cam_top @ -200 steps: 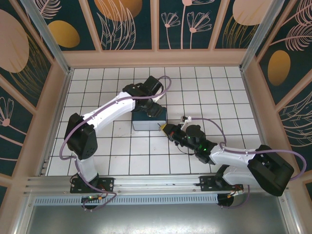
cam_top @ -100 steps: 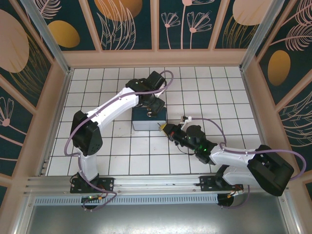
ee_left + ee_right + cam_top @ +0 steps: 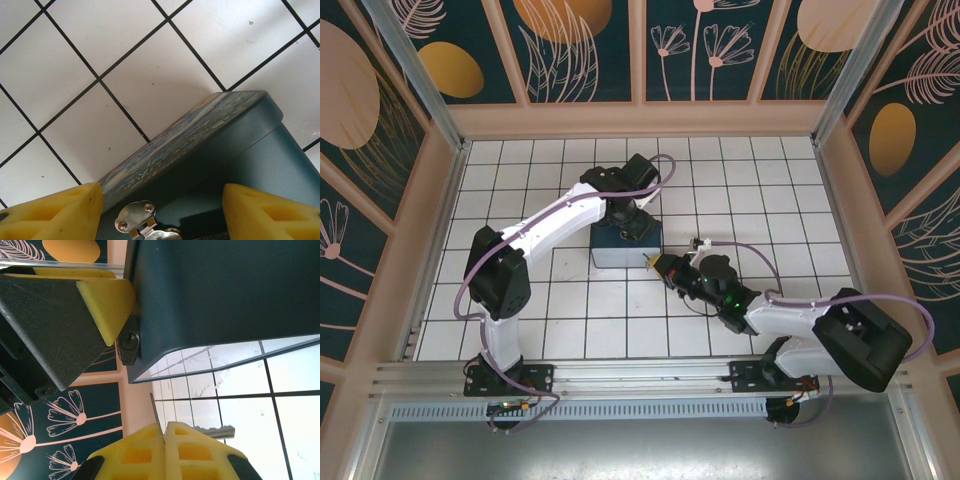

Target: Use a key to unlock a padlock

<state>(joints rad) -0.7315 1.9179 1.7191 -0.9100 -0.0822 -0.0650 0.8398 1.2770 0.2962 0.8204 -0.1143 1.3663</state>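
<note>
The dark padlock (image 3: pixel 129 346) hangs at the side of the blue swirl-painted box (image 3: pixel 615 252), its round keyhole facing my right wrist camera. My left gripper (image 3: pixel 638 228) hovers over the box's far right part. It stands open (image 3: pixel 161 200), its yellow fingers (image 3: pixel 55 215) wide apart on either side of the silvery hasp (image 3: pixel 134 219). One of those fingers (image 3: pixel 107 305) rests against the padlock's side. My right gripper (image 3: pixel 165 432) is shut on the key (image 3: pixel 155 409). The thin blade points toward the padlock, a short gap below it. From above, this gripper (image 3: pixel 658 263) sits at the box's right front corner.
The box (image 3: pixel 220 290) stands on a white tiled floor (image 3: pixel 740 190) fenced by low wooden walls (image 3: pixel 640 118) with dark floral panels. Open tiles lie to the left, far side and right of the box. Purple cables loop along both arms.
My left wrist has shifted slightly over the box and its jaws opened a touch wider. The right arm's rear links swung a little left, while the key stays by the box corner.
</note>
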